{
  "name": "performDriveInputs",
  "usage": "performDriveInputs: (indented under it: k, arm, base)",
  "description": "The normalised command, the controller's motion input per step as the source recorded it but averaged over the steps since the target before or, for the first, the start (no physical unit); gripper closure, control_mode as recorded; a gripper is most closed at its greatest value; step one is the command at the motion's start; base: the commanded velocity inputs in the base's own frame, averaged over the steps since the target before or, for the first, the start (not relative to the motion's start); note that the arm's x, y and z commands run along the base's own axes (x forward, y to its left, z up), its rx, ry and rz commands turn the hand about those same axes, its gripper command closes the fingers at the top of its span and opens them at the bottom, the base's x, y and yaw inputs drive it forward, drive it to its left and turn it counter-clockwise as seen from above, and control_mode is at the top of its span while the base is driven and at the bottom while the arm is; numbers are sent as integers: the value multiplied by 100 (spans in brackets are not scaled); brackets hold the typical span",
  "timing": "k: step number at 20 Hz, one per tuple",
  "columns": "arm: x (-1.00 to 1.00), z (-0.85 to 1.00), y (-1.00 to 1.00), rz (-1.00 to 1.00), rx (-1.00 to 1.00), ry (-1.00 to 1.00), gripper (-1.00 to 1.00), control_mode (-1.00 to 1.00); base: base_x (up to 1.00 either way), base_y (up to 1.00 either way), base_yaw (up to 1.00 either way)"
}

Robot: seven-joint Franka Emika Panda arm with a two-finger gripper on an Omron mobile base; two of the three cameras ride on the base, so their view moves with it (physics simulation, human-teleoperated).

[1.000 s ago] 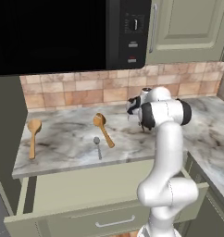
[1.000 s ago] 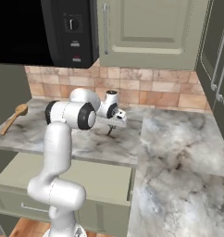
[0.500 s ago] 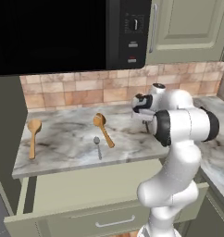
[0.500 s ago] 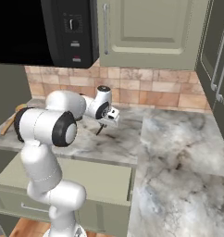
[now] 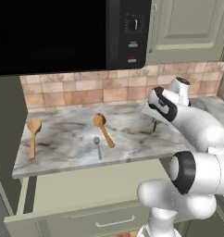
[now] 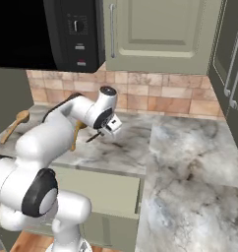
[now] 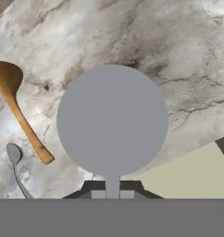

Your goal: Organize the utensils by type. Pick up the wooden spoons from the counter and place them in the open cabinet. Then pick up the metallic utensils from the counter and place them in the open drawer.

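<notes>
Two orange-brown wooden spoons lie on the marbled counter (image 5: 72, 139): one at the far left (image 5: 33, 135), one near the middle (image 5: 103, 129). Just in front of the middle spoon lies the small grey metal spoon (image 5: 98, 146). My gripper (image 5: 154, 127) hangs low over the counter, to the right of all three and apart from them, closed on the thin handle of a grey, round-headed utensil. The hand view shows the middle wooden spoon (image 7: 17, 109) and the metal spoon (image 7: 15, 169) at the left. The olive drawer (image 5: 81, 190) stands pulled out below the counter. An open cabinet is out of view.
A black microwave (image 5: 63, 34) hangs above the counter's left. Beside it is a grey-green wall cabinet (image 5: 188, 23) with its panelled door shut. Tall cabinet doors (image 6: 231, 59) stand at the far right. A brown-tile backsplash (image 5: 81, 90) runs behind.
My arm has swung round, its elbow coming towards the cameras, and the hand has shifted a little to the right over the counter. The spoons have not moved.
</notes>
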Motion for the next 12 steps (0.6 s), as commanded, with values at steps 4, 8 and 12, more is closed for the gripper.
performDriveInputs:
  k: [4,8,12]
  arm:
    - [-92,74,19,-27,19,22,100,-100]
    - [-69,42,45,-24,17,28,100,-100]
    - [-42,13,72,-15,10,31,100,-100]
  base:
    - [0,0,0]
    - [0,0,0]
    - [0,0,0]
